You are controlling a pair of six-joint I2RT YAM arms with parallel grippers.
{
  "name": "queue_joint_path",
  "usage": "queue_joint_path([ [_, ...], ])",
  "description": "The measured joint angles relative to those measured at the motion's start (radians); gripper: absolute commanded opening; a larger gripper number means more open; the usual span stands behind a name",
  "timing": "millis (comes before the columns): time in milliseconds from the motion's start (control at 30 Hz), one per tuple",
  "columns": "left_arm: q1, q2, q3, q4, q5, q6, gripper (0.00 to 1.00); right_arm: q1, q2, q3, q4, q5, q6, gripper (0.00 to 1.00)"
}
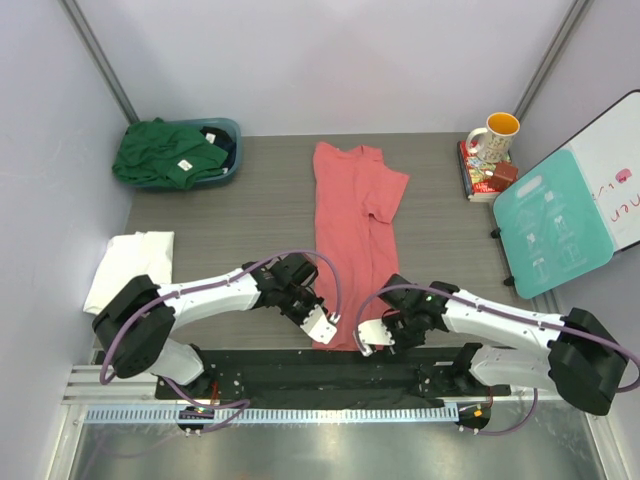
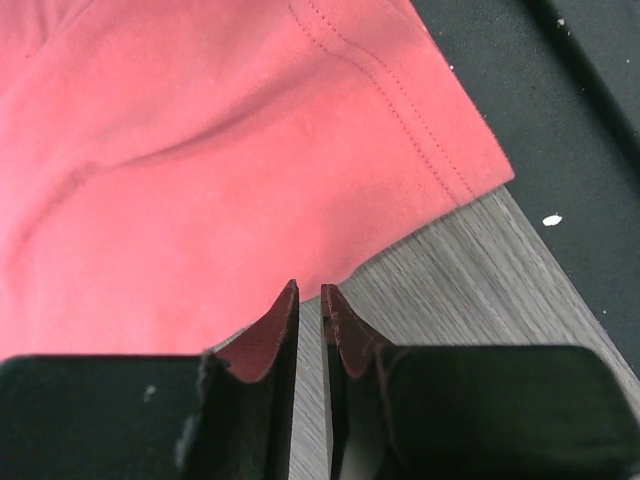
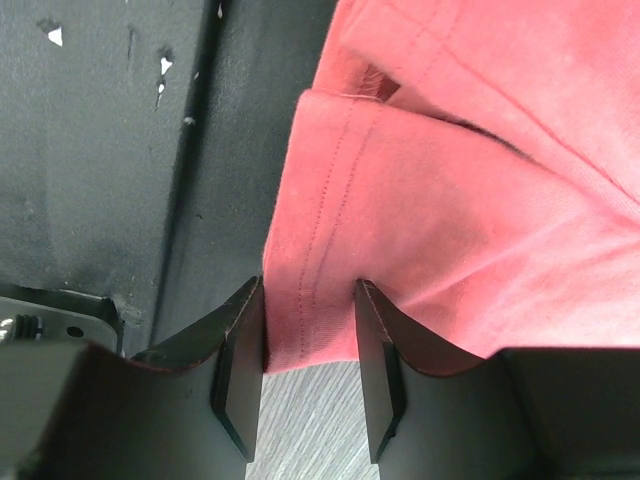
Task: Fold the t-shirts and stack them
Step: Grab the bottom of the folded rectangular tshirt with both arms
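Observation:
The coral-red t-shirt [image 1: 350, 225] lies in a long strip down the middle of the table, its hem toward the arms. My left gripper [image 1: 322, 328] is at the hem's left corner. In the left wrist view its jaws [image 2: 310, 290] are almost together with only bare table between them, and the red cloth [image 2: 200, 150] is just ahead of the tips. My right gripper [image 1: 372, 336] is at the hem's right corner. Its jaws [image 3: 310, 285] are open with the stitched hem [image 3: 330, 300] between them. The white t-shirt [image 1: 130, 262] lies folded at the left. The dark green t-shirt [image 1: 165, 152] is heaped on the teal tub.
The teal tub [image 1: 228, 130] stands at the back left. A mug [image 1: 495, 135] on books [image 1: 478, 178], a teal board [image 1: 552, 222] and a whiteboard [image 1: 620, 170] are at the right. A black mat [image 1: 330, 372] runs along the near edge under the hem.

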Motion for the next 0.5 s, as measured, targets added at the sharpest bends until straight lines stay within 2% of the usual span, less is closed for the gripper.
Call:
queue_joint_path([
  [67, 0.001, 0.0, 0.0, -0.001, -0.007, 0.0, 0.17, -0.006, 0.022, 0.015, -0.004, -0.007, 0.013, 0.01],
  [167, 0.002, -0.002, 0.0, -0.011, -0.014, -0.004, 0.35, -0.014, 0.045, 0.032, -0.006, -0.017, 0.018, 0.01],
  [200, 0.002, -0.005, 0.0, -0.016, -0.014, -0.009, 0.5, -0.018, 0.046, 0.035, 0.039, 0.013, 0.006, 0.01],
  [267, 0.002, -0.018, 0.0, -0.028, -0.016, -0.032, 0.59, -0.033, 0.053, 0.049, 0.141, 0.059, -0.017, 0.04],
  [300, 0.002, -0.028, 0.0, -0.034, -0.017, -0.042, 0.62, -0.039, 0.055, 0.056, 0.18, 0.076, -0.02, 0.09],
  [333, 0.002, -0.039, 0.0, -0.038, -0.016, -0.051, 0.64, -0.041, 0.056, 0.062, 0.206, 0.087, -0.026, 0.21],
  [433, 0.0, -0.066, 0.0, -0.046, -0.016, -0.072, 0.67, -0.043, 0.056, 0.067, 0.274, 0.107, -0.04, 0.36],
  [500, -0.006, -0.082, -0.007, -0.045, -0.014, -0.072, 0.67, -0.044, 0.056, 0.066, 0.299, 0.112, -0.047, 0.39],
])
